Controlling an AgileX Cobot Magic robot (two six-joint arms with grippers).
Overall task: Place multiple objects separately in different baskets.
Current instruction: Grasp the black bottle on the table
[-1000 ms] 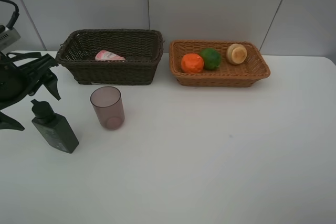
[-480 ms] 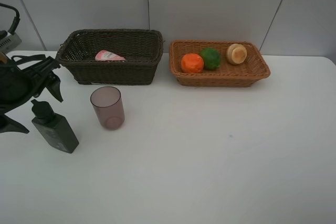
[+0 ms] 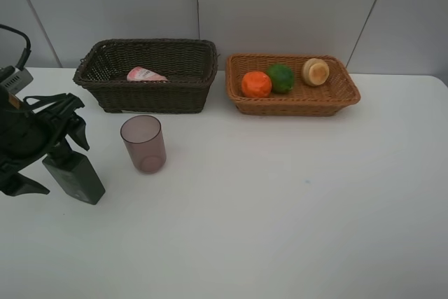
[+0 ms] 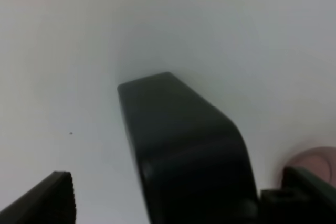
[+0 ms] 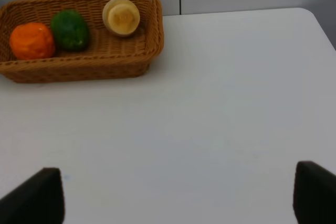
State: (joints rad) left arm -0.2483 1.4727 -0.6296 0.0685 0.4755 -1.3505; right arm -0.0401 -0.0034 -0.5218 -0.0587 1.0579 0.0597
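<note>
1. Exterior high view: the left gripper (image 3: pixel 52 159) has slid toward 5 o'clock over the past second. Its fingers now flank the pump head of the dark green bottle (image 3: pixel 75 176), where before they stood just above it.
2. Its jaws are spread wide and grip nothing yet. The left wrist view shows the bottle's dark body between the two fingertips, with clear table (image 3: pixel 280 208) on one side.
3. The bottle itself has not budged. It stands upright at 8 o'clock on the table, with the mauve cup (image 3: pixel 143 143) near it at its 2 o'clock, also unmoved.
4. The dark basket (image 3: pixel 150 96) at 11 o'clock holds the pink squeeze bottle (image 3: pixel 145 74). The tan basket (image 3: pixel 294 106) at 1 o'clock holds the orange (image 3: pixel 256 84), the lime (image 3: pixel 281 78) and the peach-coloured fruit (image 3: pixel 316 71).
5. The right gripper (image 5: pixel 178 198) hangs idle (out of the high view), fingers far apart over bare table, holding nothing.
6. My reading: four items are sorted and two remain. The approach to the bottle looks finished, so closing on it should come next, before a lift toward the dark basket.
</note>
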